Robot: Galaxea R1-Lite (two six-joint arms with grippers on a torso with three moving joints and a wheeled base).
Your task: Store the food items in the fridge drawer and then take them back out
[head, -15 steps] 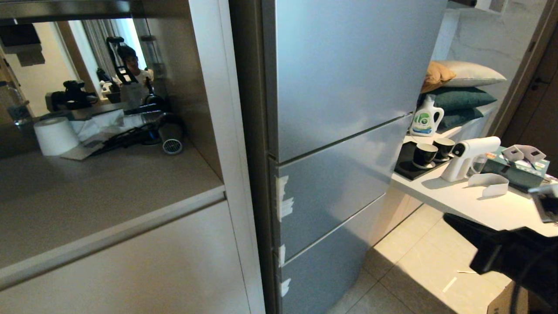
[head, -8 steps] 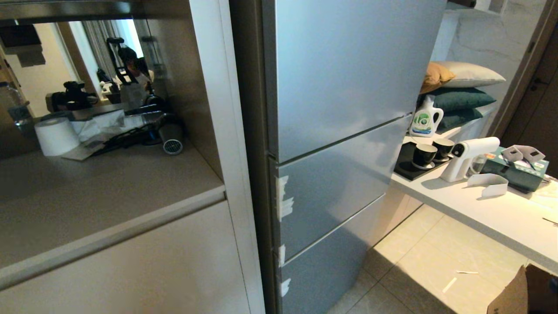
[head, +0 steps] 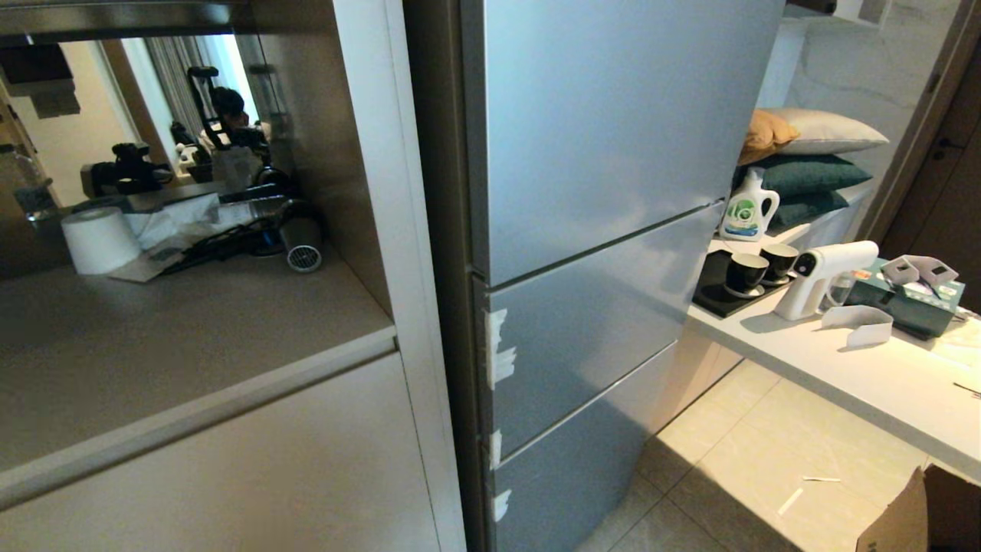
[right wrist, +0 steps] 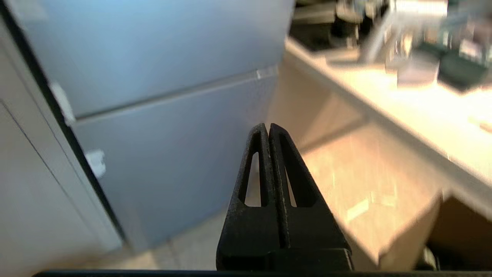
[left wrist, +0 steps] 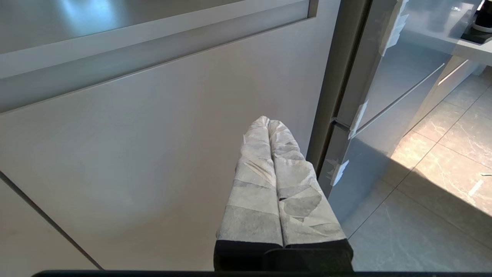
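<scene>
Beige cabinet (head: pixel 230 452) on the left, counter recess above it. On the counter: paper roll (head: pixel 98 239), a tangle of dark cords and a small round device; mirrored back wall shows a person in reflection.

Left gripper (left wrist: pixel 269 125) parked low in front of the cabinet door, seen only in its own wrist view. Fingers (left wrist: pixel 253 173), wrapped in pale tape, are pressed flat together with nothing between them.

Centre: tall silver fridge (head: pixel 598 138). Upper door shut. Below it two drawer fronts; the fridge drawer (head: pixel 582 345) sits flush with its neighbours, fully closed. White tape tabs along the left edge of each front. Cannot see inside.

Right gripper (right wrist: pixel 269 129) hangs low before the bottom fridge panels, above the floor tiles, shown only in its wrist view. Black fingers closed tip to tip, empty.

Right: white table (head: pixel 843 368) with a detergent bottle (head: pixel 747 207), two dark cups on a black tray (head: pixel 755 268), a white spray gun (head: pixel 828 276) and a green tissue box (head: pixel 912 295). Pillows stacked behind. Cardboard box corner at the floor.

Potato and pepper: not in any view. No food on the table, the counter or in either gripper.

Judgement: with the drawer shut, both grippers empty and both arms down, this reads as either the very start or the very end. The views don't settle which, since the food's whereabouts are unknown.
</scene>
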